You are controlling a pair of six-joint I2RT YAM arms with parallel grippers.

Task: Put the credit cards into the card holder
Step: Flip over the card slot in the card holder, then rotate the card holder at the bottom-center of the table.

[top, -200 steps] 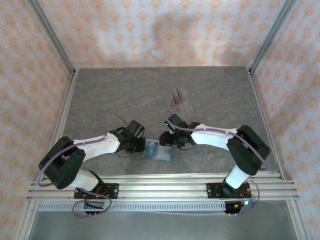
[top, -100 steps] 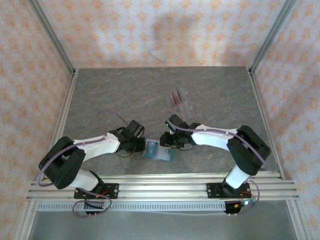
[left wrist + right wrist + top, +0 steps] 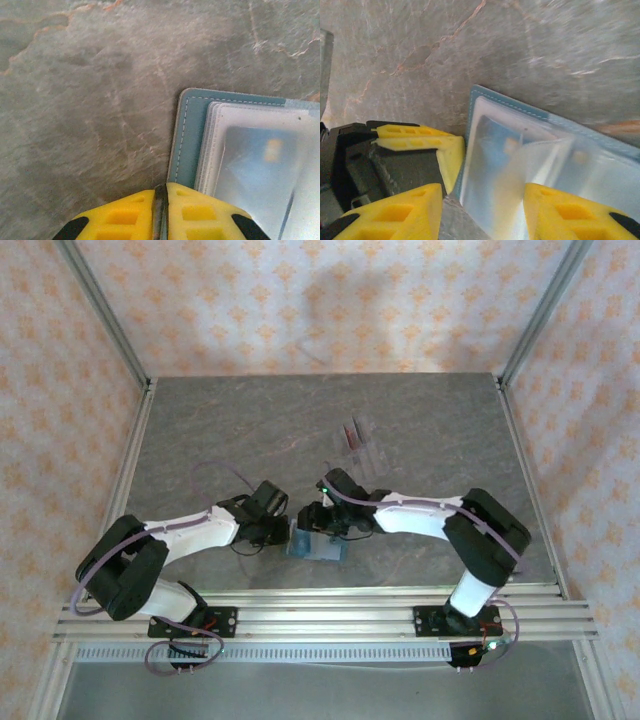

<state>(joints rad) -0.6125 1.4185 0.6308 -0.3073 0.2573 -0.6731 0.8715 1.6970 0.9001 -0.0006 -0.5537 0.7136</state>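
Near the table's (image 3: 250, 430) front, the open card holder (image 3: 520, 145) lies beneath the right claw's (image 3: 482, 192) half-open jaws.

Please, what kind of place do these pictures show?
Probably a robot test cell, not a home: silver aluminium frame posts enclose a grey marbled tabletop, orange-patterned backdrop sheets line the sides, and white robot arms are bolted to its near rail.

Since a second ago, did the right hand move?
Yes. The right hand slid left, away from the clear rack, and is now over the wallet, close to the left hand.
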